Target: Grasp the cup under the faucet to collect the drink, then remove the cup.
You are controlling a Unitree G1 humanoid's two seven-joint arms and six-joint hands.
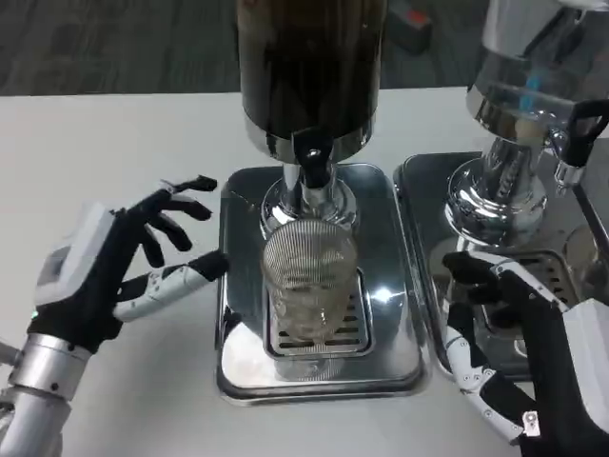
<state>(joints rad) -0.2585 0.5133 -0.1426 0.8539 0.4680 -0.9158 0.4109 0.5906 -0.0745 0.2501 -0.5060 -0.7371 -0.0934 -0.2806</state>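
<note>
The left hand (105, 271) has its black-and-white fingers (176, 205) spread apart and holds nothing; the upper ones fan toward the left edge of the steel tray, while the lowest one (181, 276) stretches out sideways with its dark tip just at the tray's rim, apart from the cup. The right hand (519, 357) sits low at the picture's right, its fingers (466, 271) likewise apart and empty, the dark tips lying over the front of the second tray and the white ones curling down toward the bottom edge. Between the two hands stands the clear ribbed glass cup (307, 286), upright on the slotted drain grate (319, 338) in the middle of the shiny rectangular steel drip tray (238, 371), right below the black faucet (312, 164); whether any drink is in it I cannot tell. The faucet juts from the base of the tall dark drink dispenser (309, 67), whose chrome foot (285, 205) stands on the back part of the same tray, just behind the cup. To the right, a second chrome dispenser with a clear body (523, 95) stands on its own steel drip tray (419, 190), with a black-handled tap (580, 133) at its right side. Both trays rest side by side on the white surface (95, 143), and a silver forearm (33, 400) runs from the left hand to the lower left corner
</note>
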